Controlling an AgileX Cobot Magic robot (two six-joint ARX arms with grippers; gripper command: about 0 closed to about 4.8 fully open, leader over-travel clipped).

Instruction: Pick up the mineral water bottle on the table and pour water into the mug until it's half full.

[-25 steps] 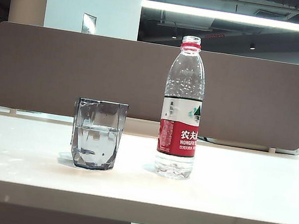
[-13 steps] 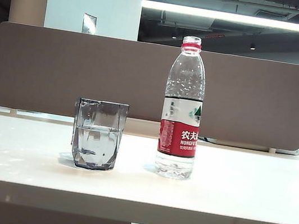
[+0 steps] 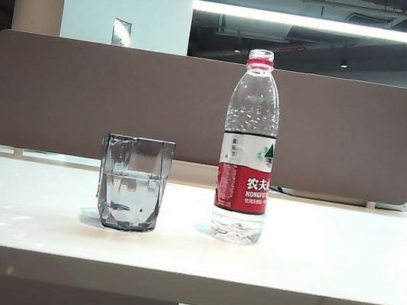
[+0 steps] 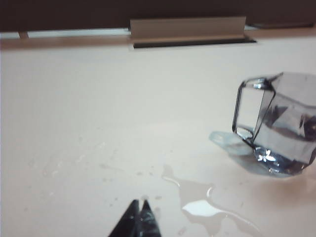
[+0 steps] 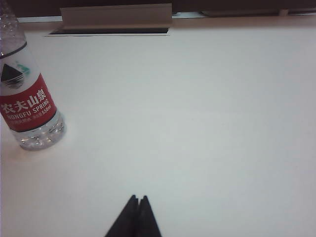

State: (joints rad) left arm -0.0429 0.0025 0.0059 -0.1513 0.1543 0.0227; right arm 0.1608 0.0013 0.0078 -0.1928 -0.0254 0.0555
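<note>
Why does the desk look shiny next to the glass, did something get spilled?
Yes. A puddle of water lies on the white table beside the mug, ahead of the shut left gripper. The mineral water bottle stands upright with its cap off; the right gripper is shut, holding nothing.

bottle (image 3: 248,148) near mug (image 3: 134,182); gap between

Each wrist view shows a black end effector (image 4: 139,217) (image 5: 138,212) of two slim, pointed fingers.

An open-plan office: white desk (image 3: 325,265), taupe divider panel (image 3: 81,94), ceiling strip light (image 3: 324,24).
</note>
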